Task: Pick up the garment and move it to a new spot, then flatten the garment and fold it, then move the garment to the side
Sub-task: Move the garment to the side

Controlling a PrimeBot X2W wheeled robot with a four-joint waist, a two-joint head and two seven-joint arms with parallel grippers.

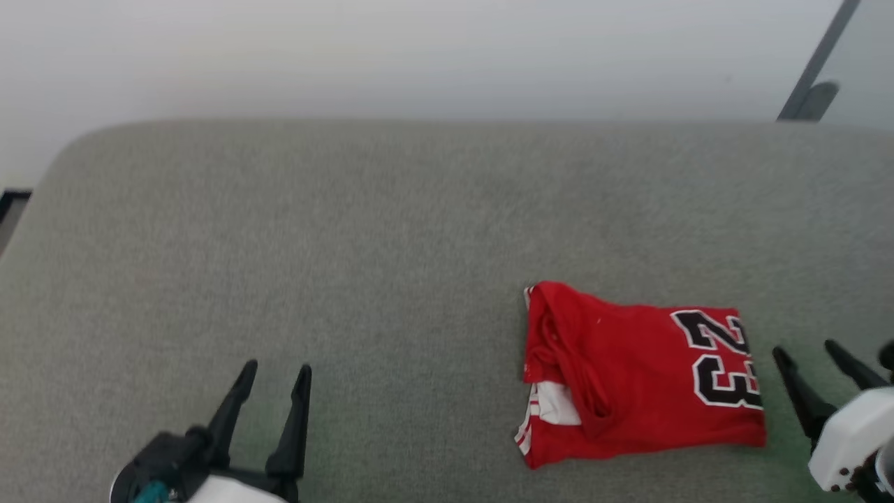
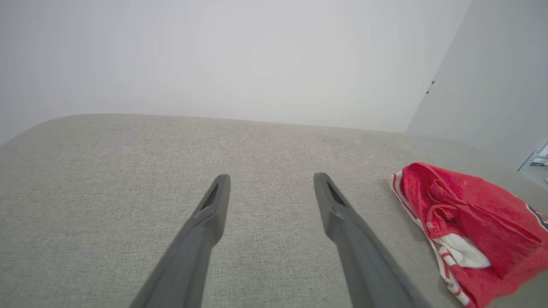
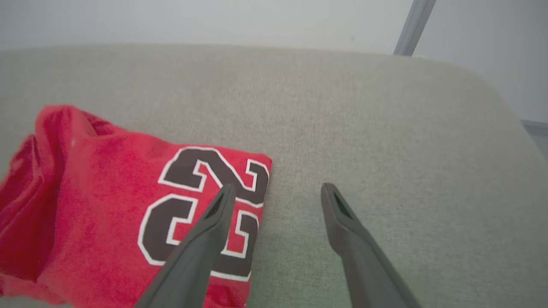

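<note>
The garment, a red jersey with a black white-outlined "23", lies folded into a rough rectangle on the grey padded surface, right of centre. A white panel and striped trim peek out at its left edge. My right gripper stands open just off the garment's right edge, with nothing between its fingers. In the right wrist view the garment lies left of the right gripper, whose left finger overlaps the lettering. My left gripper is open over bare surface, well to the left. The left wrist view has the garment far right of the left gripper.
The grey surface has a rounded back edge against a pale wall. A dark slanted post rises at the back right. Wide bare surface stretches left of the garment and behind it.
</note>
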